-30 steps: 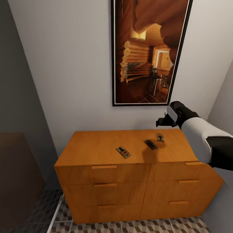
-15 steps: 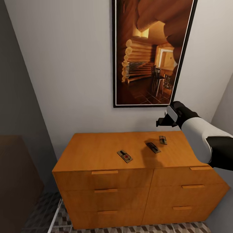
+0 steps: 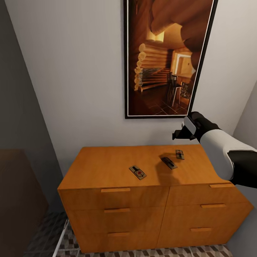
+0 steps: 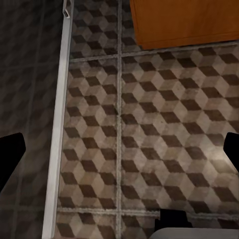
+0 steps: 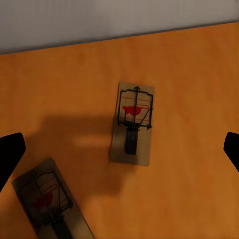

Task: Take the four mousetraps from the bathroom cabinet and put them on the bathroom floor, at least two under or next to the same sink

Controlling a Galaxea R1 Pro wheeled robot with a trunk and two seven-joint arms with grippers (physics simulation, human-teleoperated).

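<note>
The mousetraps lie flat on the cabinet (image 3: 107,166) top, three in the head view: one near the middle (image 3: 137,172) and two close together further right (image 3: 168,162) (image 3: 179,154); each looks a light, stiff wooden board, probably best pinched across its long bare edges, clear of the wire. The right gripper (image 5: 119,149) hangs above that right pair, fingers spread wide and holding nothing. The right wrist view resolves the wire and red mark, while the left wrist view shows the left gripper (image 4: 119,154), also open and empty, over the bathroom floor (image 4: 149,124).
</note>
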